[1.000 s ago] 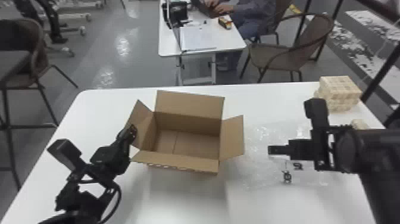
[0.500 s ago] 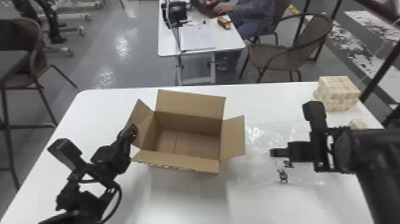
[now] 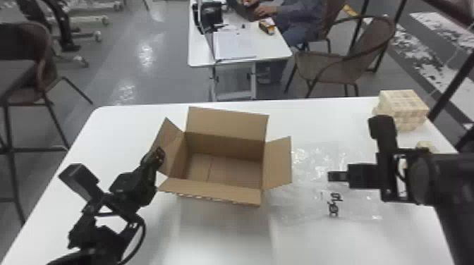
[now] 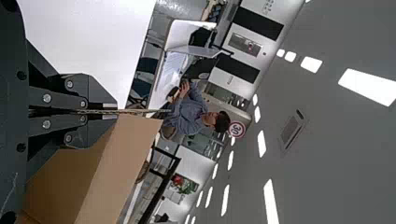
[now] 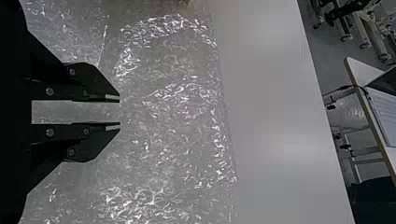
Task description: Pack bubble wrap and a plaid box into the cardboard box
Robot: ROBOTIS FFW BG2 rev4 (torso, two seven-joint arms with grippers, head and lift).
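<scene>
The empty cardboard box point(image 3: 225, 165) stands with its flaps spread on the white table. My left gripper point(image 3: 160, 155) is at its left flap; in the left wrist view that gripper point(image 4: 114, 112) is shut on the box's flap point(image 4: 126, 154). Clear bubble wrap point(image 3: 317, 197) lies flat to the right of the box, with dark marks on it. Above the wrap is my right gripper point(image 3: 329, 176). In the right wrist view, the right gripper point(image 5: 119, 112) has a gap between its fingers, with the bubble wrap point(image 5: 173, 126) beyond them.
A pale plaid box point(image 3: 403, 109) stands at the table's back right corner, and a smaller pale piece point(image 3: 426, 145) lies in front of it, partly behind the right arm. Chairs and a second table point(image 3: 239, 56) stand beyond the work table point(image 3: 134, 119).
The right gripper has shifted slightly to the right in the head view over the bubble wrap, and the dark marks on the wrap have changed place a little. The left arm has kept still.
</scene>
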